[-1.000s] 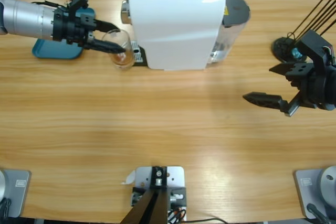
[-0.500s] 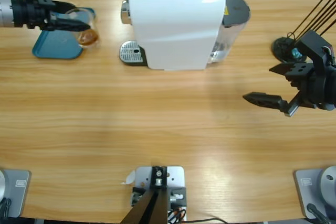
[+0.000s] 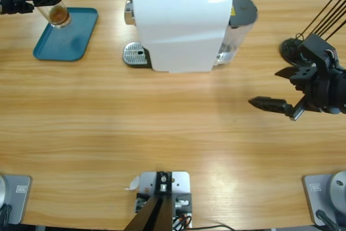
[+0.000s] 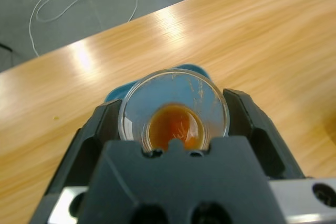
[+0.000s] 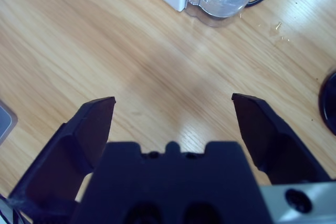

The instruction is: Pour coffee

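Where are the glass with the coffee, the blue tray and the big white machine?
glass (image 3: 57, 13): high view, its side wall.
blue tray (image 3: 73, 39): high view, bare middle.
white machine (image 3: 181, 31): high view, top of its body.

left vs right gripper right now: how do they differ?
The left gripper is shut on the glass holding a shallow layer of coffee, over the blue tray; the right gripper is open and empty, over bare table. Left sits at the far corner, right near the side edge. Both have two black jaws.
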Robot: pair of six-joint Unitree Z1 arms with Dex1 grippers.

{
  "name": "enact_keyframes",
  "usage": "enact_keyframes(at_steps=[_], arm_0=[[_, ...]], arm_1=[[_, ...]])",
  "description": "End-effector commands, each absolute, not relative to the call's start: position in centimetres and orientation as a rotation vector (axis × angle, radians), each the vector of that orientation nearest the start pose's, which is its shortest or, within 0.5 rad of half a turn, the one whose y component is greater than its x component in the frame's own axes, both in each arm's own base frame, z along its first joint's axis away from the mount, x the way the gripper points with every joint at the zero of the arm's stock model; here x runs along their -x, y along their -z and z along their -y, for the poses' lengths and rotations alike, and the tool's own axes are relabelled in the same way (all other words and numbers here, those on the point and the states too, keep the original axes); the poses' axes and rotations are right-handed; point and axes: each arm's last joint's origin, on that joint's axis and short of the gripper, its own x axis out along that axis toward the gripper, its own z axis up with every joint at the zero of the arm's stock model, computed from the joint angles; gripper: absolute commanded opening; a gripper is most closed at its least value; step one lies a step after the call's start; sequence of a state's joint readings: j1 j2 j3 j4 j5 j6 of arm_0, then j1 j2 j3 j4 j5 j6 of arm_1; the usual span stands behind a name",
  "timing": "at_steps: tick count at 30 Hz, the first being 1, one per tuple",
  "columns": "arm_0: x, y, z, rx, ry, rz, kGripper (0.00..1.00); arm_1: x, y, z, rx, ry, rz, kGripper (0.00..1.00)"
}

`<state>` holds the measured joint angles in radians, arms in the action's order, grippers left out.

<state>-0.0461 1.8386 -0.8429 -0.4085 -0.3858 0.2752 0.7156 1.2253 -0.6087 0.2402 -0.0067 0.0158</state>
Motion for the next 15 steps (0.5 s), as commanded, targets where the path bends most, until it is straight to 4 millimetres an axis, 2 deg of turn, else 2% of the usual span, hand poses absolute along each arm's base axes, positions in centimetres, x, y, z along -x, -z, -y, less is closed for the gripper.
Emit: enact_keyframes(at_steps=[1,6,7,8,10,15], arm_0=[[-35.0,-17.5,2.9,-0.108,0.457,-0.598,0.000],[-34.3,-16.9,3.1,-0.116,0.461,-0.560,0.000],[-34.3,-16.7,3.1,-0.119,0.455,-0.560,0.286],[-34.1,-16.6,3.2,-0.123,0.428,-0.562,0.627],[-33.4,-16.5,3.2,-0.129,0.423,-0.541,0.969],[-32.4,-15.7,3.2,-0.110,0.437,-0.473,1.000]], arm_1=[[-13.0,-26.0,-11.5,0.295,-0.673,-0.856,1.000],[-13.0,-26.0,-11.5,0.294,-0.675,-0.864,1.000],[-12.9,-26.0,-11.5,0.294,-0.676,-0.865,1.000],[-12.9,-26.1,-11.5,0.293,-0.678,-0.865,1.000],[-12.8,-26.1,-11.5,0.294,-0.679,-0.869,1.000],[-12.7,-26.3,-11.4,0.292,-0.678,-0.866,1.000]])
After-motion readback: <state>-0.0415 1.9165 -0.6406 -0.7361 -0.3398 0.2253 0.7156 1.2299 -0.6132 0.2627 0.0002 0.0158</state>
